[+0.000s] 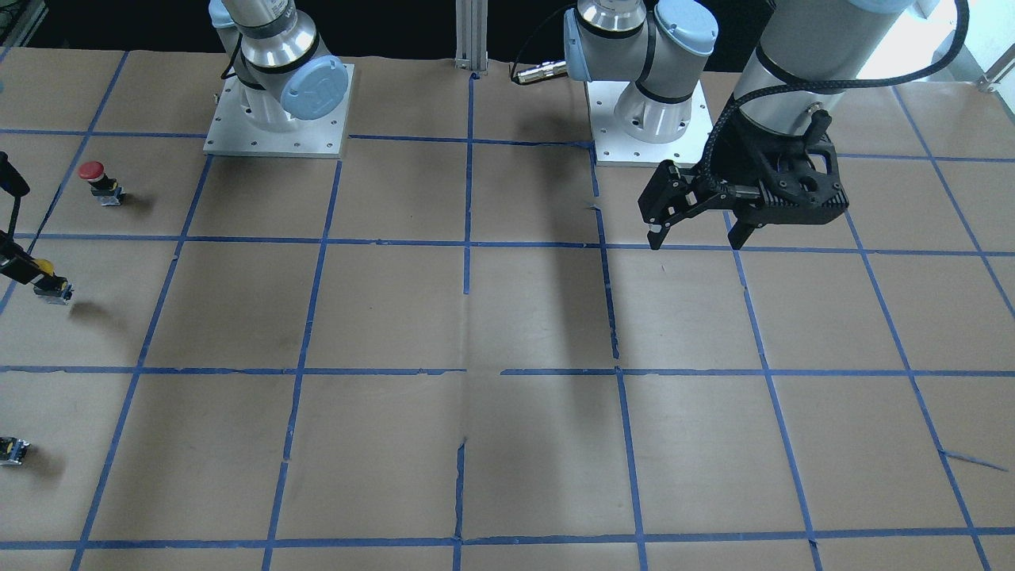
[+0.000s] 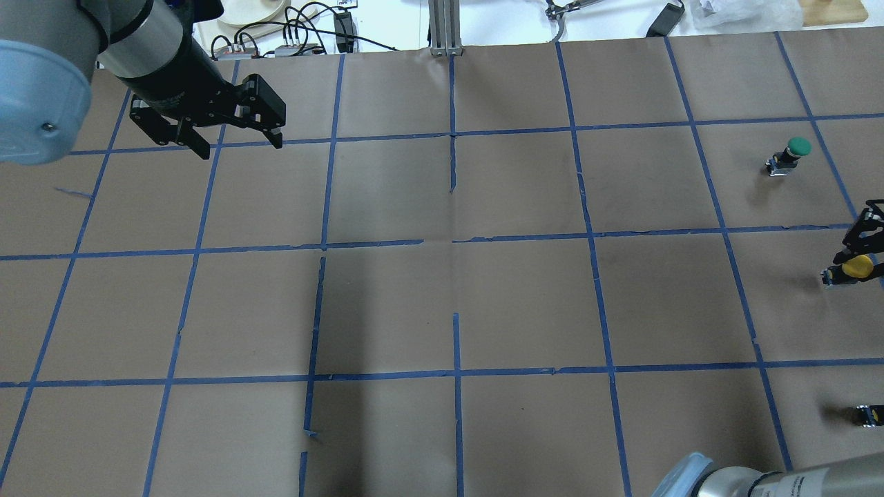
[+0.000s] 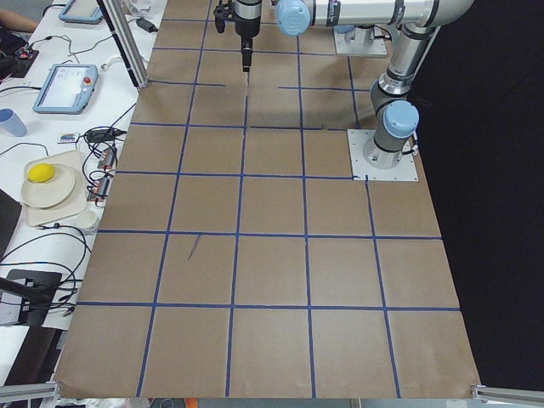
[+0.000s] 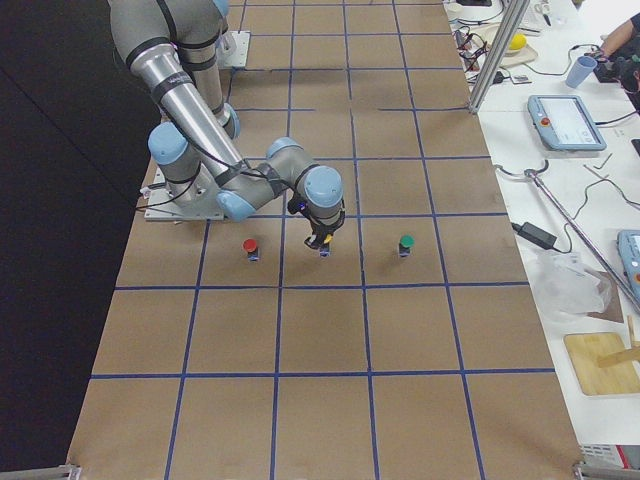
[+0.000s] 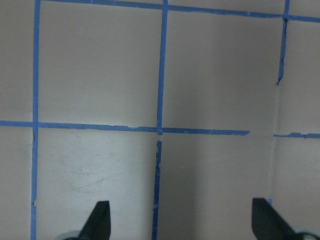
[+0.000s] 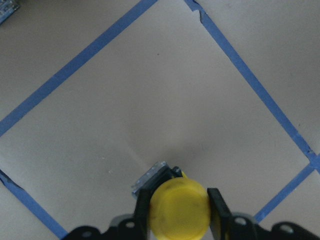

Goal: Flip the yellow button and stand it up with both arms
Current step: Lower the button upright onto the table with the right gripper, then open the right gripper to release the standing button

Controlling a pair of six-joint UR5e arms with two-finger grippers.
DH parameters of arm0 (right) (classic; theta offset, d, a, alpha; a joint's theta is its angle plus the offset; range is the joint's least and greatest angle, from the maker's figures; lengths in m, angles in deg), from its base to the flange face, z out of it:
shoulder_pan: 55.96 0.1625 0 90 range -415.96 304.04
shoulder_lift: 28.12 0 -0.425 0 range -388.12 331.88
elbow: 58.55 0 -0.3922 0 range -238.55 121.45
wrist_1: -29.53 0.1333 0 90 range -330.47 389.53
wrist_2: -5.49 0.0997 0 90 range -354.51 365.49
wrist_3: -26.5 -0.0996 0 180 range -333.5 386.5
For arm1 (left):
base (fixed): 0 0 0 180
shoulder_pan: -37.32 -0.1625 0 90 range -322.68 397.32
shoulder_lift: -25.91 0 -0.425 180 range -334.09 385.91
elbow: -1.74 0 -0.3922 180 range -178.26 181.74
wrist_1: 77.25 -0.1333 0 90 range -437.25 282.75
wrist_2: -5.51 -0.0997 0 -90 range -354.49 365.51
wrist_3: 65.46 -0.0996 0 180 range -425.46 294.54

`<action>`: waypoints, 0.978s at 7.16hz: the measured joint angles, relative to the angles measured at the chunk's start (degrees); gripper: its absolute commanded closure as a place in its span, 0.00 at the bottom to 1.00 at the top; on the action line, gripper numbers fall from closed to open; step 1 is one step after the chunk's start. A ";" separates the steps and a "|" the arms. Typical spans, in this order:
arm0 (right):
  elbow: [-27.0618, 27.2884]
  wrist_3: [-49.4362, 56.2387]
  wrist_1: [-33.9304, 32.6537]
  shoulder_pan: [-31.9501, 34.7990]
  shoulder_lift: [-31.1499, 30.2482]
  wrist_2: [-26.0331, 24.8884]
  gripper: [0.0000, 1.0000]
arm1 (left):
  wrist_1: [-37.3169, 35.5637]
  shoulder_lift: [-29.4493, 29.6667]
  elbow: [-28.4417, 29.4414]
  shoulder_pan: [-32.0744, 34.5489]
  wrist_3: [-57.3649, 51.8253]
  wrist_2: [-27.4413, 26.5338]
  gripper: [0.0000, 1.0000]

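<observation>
The yellow button is over the table's right half, with its yellow cap facing the right wrist camera and its grey base towards the paper. My right gripper is shut on it, one finger on each side of the cap. I cannot tell whether the base touches the table. It also shows in the exterior right view. My left gripper is open and empty. It hangs above the far left of the table, with bare paper between its fingertips.
A red-capped button stands on the robot side of the yellow one. A green-capped button stands on the far side. Blue tape lines grid the brown paper.
</observation>
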 measured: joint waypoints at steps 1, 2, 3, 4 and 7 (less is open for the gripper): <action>0.01 0.36 -0.01 0.00 0.37 0.00 0.04 | 0.51 0.18 0.55 0.00 0.02 -0.02 0.00; 0.09 0.60 0.19 -0.01 0.64 0.03 0.00 | 0.82 0.31 0.88 0.01 0.03 -0.03 0.00; 0.11 0.66 0.89 -0.01 0.84 0.05 0.00 | 0.95 0.34 1.03 0.03 0.03 0.00 0.00; 0.03 0.44 1.57 -0.01 0.87 0.06 0.00 | 0.99 0.37 1.07 0.04 0.03 0.04 0.00; -4.85 -6.05 4.60 0.37 -0.30 1.05 0.00 | 1.01 0.38 1.11 0.03 0.03 -0.08 0.00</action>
